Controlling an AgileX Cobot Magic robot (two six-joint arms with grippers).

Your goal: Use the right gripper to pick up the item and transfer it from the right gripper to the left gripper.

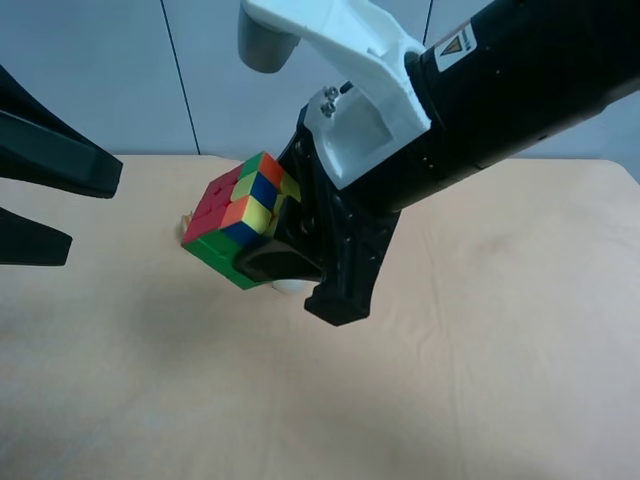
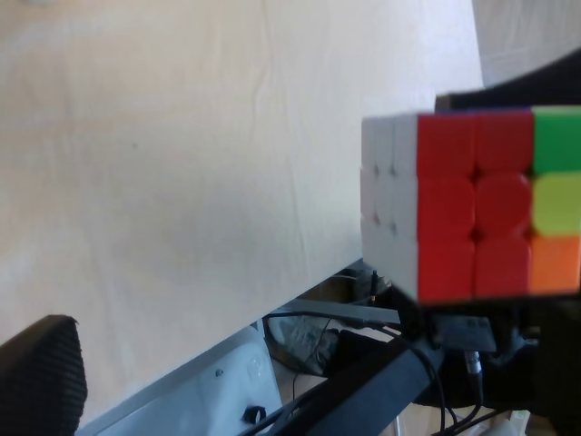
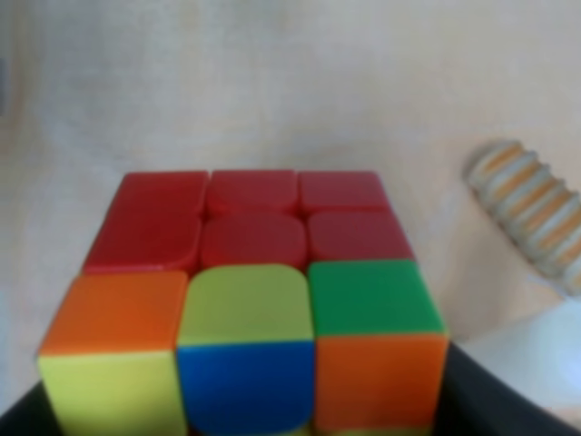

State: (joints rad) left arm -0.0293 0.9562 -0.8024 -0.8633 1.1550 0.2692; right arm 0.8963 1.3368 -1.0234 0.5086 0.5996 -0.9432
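The item, a small puzzle cube with red, green, yellow, orange and blue squares, hangs in the air above the tan table. My right gripper, on the thick black arm with the white bracket, is shut on it. The right wrist view shows the cube close up between the black jaws. My left gripper stands open at the exterior high view's left edge, apart from the cube. In the left wrist view the cube floats ahead, and only one left finger shows.
A brown ridged roll lies on the table beyond the cube, beside a white object. A white rounded thing peeks out under the right gripper. Cables and frame parts lie past the table's edge.
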